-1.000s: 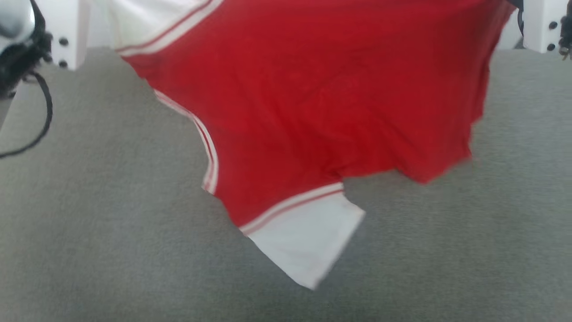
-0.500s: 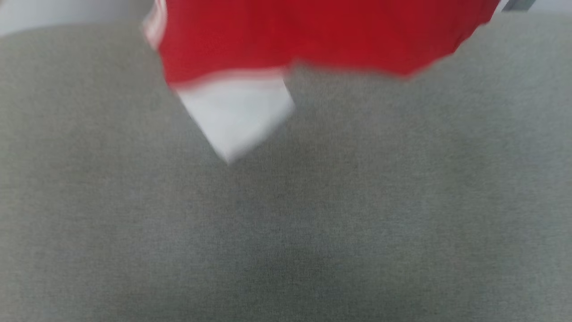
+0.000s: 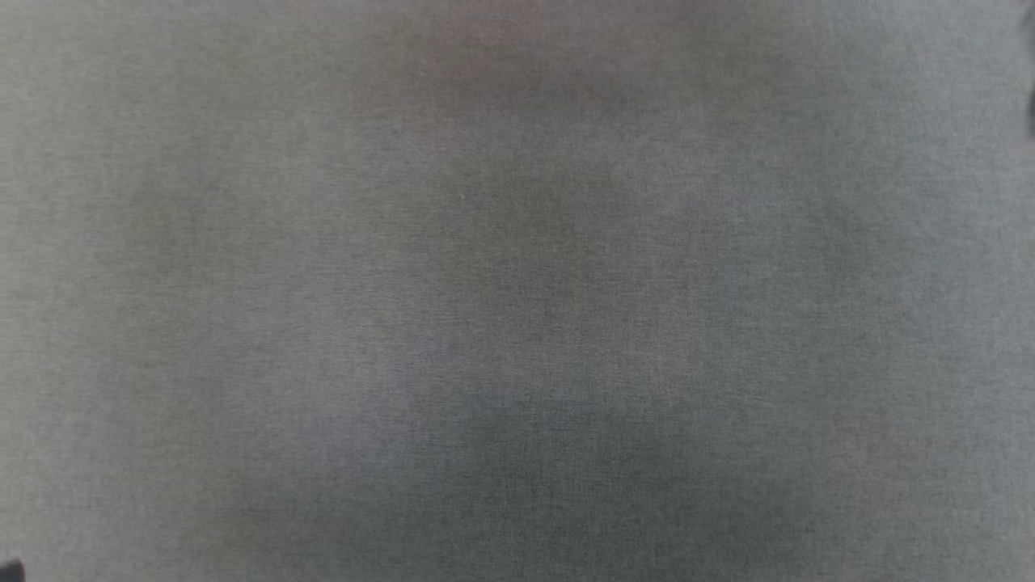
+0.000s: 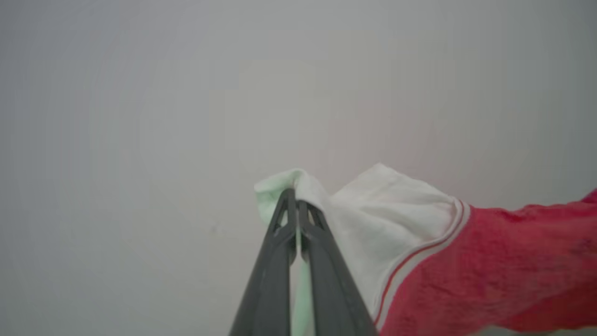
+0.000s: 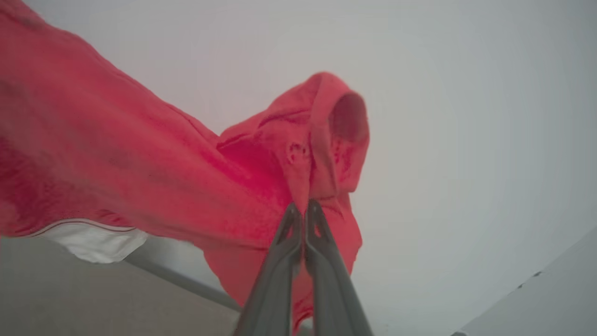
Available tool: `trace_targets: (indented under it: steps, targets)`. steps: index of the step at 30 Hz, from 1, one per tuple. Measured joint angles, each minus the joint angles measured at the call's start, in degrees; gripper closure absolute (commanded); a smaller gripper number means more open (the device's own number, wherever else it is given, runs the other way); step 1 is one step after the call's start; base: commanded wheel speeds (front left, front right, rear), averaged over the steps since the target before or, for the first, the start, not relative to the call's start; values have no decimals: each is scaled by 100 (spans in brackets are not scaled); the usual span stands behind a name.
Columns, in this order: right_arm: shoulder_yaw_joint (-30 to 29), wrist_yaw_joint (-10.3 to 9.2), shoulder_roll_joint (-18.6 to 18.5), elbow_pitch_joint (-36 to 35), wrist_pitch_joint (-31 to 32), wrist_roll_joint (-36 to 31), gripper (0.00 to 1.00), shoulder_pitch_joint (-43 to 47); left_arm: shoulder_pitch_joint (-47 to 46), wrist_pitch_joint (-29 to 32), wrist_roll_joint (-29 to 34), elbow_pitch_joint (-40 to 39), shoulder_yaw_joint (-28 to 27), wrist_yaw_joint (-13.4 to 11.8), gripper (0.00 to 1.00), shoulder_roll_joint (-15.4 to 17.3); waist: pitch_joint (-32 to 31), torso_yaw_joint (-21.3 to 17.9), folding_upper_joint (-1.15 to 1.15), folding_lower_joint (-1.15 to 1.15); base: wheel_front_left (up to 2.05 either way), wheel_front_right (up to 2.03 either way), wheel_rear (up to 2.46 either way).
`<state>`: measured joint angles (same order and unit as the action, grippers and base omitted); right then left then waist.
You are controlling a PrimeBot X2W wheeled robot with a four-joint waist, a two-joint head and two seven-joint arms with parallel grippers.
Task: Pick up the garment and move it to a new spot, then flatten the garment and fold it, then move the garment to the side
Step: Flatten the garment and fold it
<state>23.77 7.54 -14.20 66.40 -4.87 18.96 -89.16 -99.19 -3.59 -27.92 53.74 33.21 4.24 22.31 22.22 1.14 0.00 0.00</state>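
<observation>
The head view looks down on a grey, finely woven cloth surface (image 3: 517, 323). It is flat and plain, with soft darker patches of shadow in the middle and at the near side, and a weak reddish tint at the far edge. In the right wrist view the same grey surface (image 5: 70, 289) lies low on the left, ending at a pale straight border strip (image 5: 186, 280). Behind it is a plain light grey wall (image 5: 466, 116), and a flat white panel (image 5: 550, 289) shows in the lower right corner.

The garment (image 4: 489, 270), a red knitted T-shirt with white short sleeves and red-and-white striped trim, hangs in the air, stretched between the two arms. The left gripper (image 4: 295, 205) has its two long dark fingers pressed together on the edge of a white sleeve (image 4: 387, 210), with the cloth squeezed between them. The right gripper (image 5: 298, 210) has its fingers pressed together on a bunched red part of the garment, which folds over above the fingertips. The other white sleeve (image 5: 93, 240) hangs above the grey surface.
</observation>
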Motion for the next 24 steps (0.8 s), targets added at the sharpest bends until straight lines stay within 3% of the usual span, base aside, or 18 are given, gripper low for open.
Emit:
trace_targets:
  steps: [3, 7, 12, 15, 18, 24]
  targets:
    - [299, 0, 18, -41, 336, 337, 100, 494, 494, 520, -166, 209, 187, 218, 100, -43, -96, 50, 0, 0, 0, 0, 0]
    - [823, 0, -120, -511, 711, 917, 100, 1276, 1247, 1363, -593, 126, 444, 294, 100, -52, -262, 122, 0, 0, 0, 0, 0]
    - [1350, 0, -641, -1477, 1145, 1793, 100, 2329, 2558, 2359, -1174, -710, 772, 316, 100, 287, -498, 221, 0, 0, 0, 0, 0]
    - [1513, 0, -1038, -2096, 1344, 2229, 100, 2864, 3371, 2877, -1469, -1506, 792, 269, 100, 700, -613, 278, 0, 0, 0, 0, 0]
    - [1599, 0, -1413, -2671, 1571, 2560, 100, 3449, 4273, 3355, -1704, -2610, 791, -100, 100, 1083, -691, 333, 0, 0, 0, 0, 0]
    - [1556, 0, -1994, -3724, 2073, 3047, 100, 4564, 5929, 4036, -2075, -5135, 692, -1269, 100, 2000, -731, 376, 0, 0, 0, 0, 0]
